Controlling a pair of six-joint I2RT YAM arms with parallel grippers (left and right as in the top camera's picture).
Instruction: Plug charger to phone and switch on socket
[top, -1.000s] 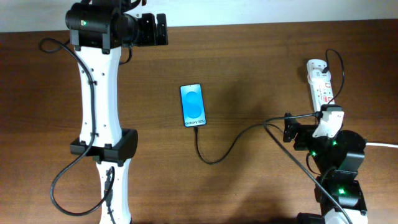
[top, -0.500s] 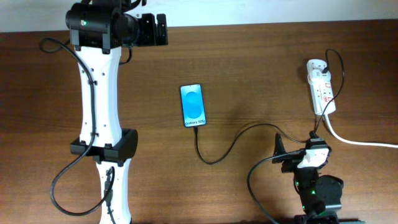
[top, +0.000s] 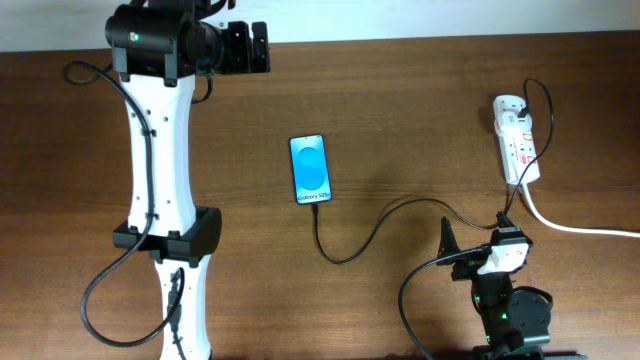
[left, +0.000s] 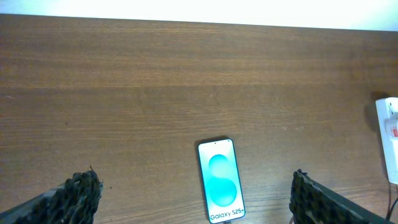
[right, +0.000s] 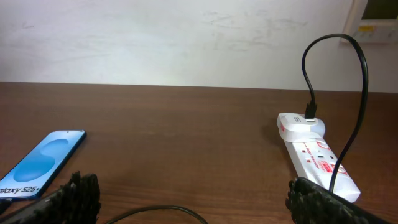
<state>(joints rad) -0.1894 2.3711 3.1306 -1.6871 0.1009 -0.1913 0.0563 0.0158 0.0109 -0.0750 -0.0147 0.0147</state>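
The phone (top: 310, 168) lies flat mid-table with its blue screen lit; it also shows in the left wrist view (left: 221, 190) and the right wrist view (right: 43, 163). The thin black charger cable (top: 345, 257) runs from the phone's near edge, where its tip meets the phone, in a loop to the right and up to the white socket (top: 518, 140). It enters a white adapter on the socket (right: 311, 152). My left gripper (top: 250, 48) is open and empty, high above the far table (left: 196, 208). My right gripper (top: 475, 245) is open and empty, near the front edge, short of the socket (right: 199, 202).
The socket's thick white lead (top: 580, 228) runs off the right edge. The socket's end shows at the right edge of the left wrist view (left: 388, 134). The left arm's white links (top: 160, 170) lie along the table's left side. A white wall (right: 155, 37) stands behind the table.
My right arm has pulled back from the socket's near end towards the front edge, uncovering the white lead. Phone, cable and left arm have not moved.
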